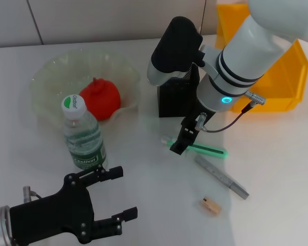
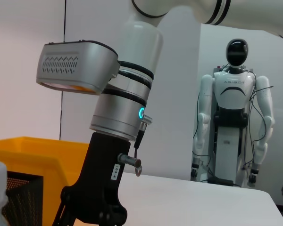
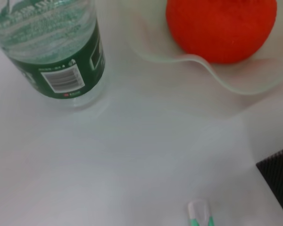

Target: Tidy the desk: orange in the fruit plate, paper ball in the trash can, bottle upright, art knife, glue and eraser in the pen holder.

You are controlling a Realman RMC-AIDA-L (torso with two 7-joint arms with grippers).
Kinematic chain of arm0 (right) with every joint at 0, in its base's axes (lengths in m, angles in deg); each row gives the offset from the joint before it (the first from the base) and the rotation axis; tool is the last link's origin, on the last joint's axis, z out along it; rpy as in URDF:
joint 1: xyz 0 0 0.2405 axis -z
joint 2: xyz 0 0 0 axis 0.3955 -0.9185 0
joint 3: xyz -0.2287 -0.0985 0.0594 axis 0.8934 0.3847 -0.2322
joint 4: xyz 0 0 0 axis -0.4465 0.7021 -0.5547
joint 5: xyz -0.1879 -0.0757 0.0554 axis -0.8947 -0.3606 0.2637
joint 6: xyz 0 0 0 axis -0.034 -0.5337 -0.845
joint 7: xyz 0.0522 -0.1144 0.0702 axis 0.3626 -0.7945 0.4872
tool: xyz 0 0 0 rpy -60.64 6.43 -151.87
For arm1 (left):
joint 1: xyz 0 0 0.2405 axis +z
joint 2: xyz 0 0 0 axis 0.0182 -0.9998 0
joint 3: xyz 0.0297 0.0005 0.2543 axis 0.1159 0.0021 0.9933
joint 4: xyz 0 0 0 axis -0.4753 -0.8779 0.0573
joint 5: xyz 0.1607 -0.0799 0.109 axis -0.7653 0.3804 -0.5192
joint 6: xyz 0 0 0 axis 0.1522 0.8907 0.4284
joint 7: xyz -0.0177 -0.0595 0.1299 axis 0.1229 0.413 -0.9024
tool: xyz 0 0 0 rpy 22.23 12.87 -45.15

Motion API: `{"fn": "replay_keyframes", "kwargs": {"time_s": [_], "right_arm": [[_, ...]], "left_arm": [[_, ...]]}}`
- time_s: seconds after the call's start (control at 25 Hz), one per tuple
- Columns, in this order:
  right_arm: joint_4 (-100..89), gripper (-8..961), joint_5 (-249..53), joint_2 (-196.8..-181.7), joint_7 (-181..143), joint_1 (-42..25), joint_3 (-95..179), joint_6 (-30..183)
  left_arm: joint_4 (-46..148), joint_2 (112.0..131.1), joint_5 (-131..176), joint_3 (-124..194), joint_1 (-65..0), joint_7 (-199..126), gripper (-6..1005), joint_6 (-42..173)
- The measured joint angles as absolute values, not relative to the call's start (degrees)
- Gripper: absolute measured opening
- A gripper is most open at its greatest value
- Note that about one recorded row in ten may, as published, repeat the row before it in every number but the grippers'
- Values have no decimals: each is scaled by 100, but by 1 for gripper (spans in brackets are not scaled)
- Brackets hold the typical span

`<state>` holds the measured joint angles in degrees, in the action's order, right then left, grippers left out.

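Note:
The orange (image 1: pixel 100 98) lies in the pale green fruit plate (image 1: pixel 46 72) at the back left; the right wrist view shows the orange (image 3: pixel 221 28) behind the plate's wavy rim (image 3: pixel 236 84). The bottle (image 1: pixel 83 134) stands upright in front of the plate. My right gripper (image 1: pixel 178 146) hangs just above one end of a green-and-white glue stick (image 1: pixel 208 150), in front of the black mesh pen holder (image 1: pixel 177 100). A grey art knife (image 1: pixel 222 177) and the tan eraser (image 1: pixel 210 206) lie nearer the front. My left gripper (image 1: pixel 124 192) is open near the bottle's base. The paper ball is out of view.
The yellow trash can (image 1: pixel 280 72) stands at the back right, behind my right arm. In the left wrist view a white humanoid robot (image 2: pixel 236 113) stands beyond the table's far edge.

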<state>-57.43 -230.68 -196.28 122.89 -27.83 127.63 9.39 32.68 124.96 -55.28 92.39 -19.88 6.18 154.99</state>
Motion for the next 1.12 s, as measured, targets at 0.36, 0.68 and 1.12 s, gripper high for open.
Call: {"fn": "replay_keyframes", "kwargs": {"time_s": [0.36, 0.68, 1.12], "right_arm": [[-5669, 618, -23068, -19628, 12218, -2794, 12767, 971], [-5485, 390, -23001, -19628, 12143, -2803, 12772, 1170], [-5256, 387, -22874, -19628, 12065, -2893, 12844, 1244]], "left_arm": [[3275, 12495, -5528, 9239, -1978, 618, 803, 15480], [3275, 12496, -5528, 9239, -1977, 618, 803, 15479], [3275, 12495, -5528, 9239, -1976, 618, 803, 15482]]}}
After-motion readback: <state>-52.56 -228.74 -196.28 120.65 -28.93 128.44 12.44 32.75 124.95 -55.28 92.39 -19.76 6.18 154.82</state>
